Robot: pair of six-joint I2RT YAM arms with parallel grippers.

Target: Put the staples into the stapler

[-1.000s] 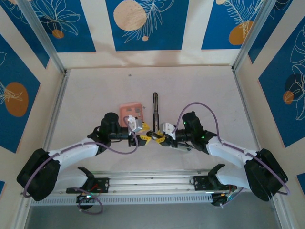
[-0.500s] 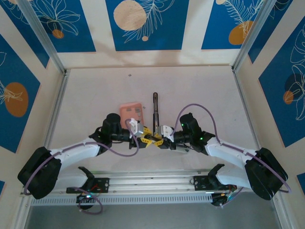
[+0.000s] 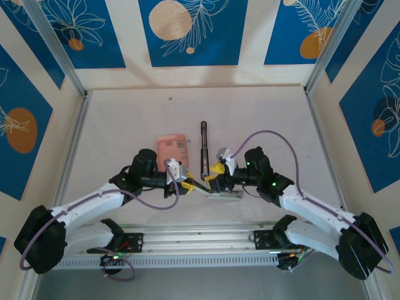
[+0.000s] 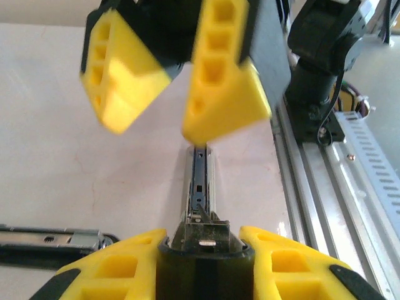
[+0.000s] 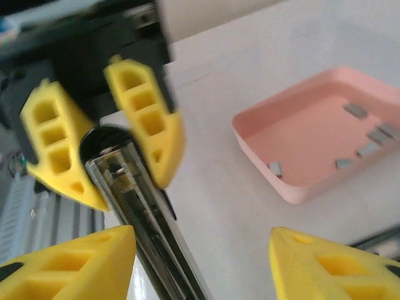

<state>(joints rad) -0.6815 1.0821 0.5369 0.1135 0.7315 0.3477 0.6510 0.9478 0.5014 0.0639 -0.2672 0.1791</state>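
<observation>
My left gripper [image 3: 185,182] is shut on the black rear end of the stapler [image 3: 222,195], whose open silvery channel stretches to the right in the air. In the left wrist view my left gripper [image 4: 203,265] clamps that end, and the stapler [image 4: 200,181] runs away from the camera. My right gripper [image 3: 218,168] hovers open just above and behind the stapler. In the right wrist view my right gripper [image 5: 200,265] is spread wide over the stapler [image 5: 147,240]. The salmon-pink box [image 5: 312,134] lies open with a few loose staples [image 5: 367,150] inside. From above, the pink box [image 3: 172,147] sits behind the left gripper.
A slim dark bar [image 3: 204,145] lies on the table between the pink box and my right arm, its metal side [image 4: 50,237] showing in the left wrist view. The aluminium base rail [image 3: 194,240] runs along the near edge. Metal frame posts [image 3: 74,144] border the table.
My right gripper is still close to the stapler, and is now opening. The left gripper still holds the stapler, whose silvery channel now shows stretching to the right.
</observation>
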